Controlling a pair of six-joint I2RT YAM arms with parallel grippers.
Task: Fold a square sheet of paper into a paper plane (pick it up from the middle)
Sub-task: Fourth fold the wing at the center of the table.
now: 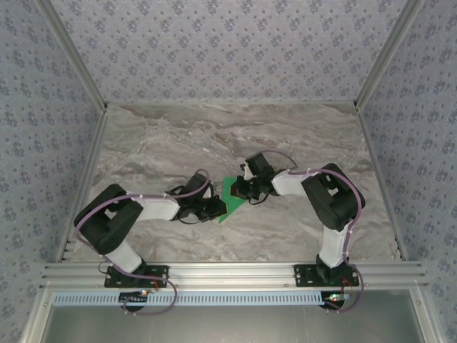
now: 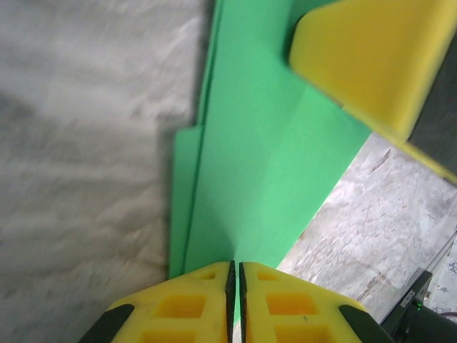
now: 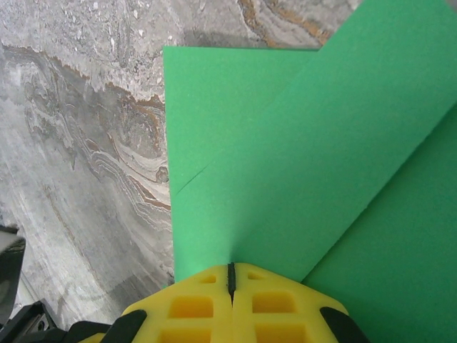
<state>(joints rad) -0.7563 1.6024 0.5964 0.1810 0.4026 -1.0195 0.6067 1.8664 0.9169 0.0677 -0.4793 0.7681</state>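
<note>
The paper sits right between the arms, with the left claw still closing and the right claw pinching one side tight.

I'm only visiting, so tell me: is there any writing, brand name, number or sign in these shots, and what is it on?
No readable text anywhere.
On the green paper: nothing printed.
On the left gripper and the right gripper, only the right one clamped on the paper: bare yellow plastic, no markings.
On the wallpaper: a flower pattern, no letters.
On the arm bases: any labels are too small to read.
</note>
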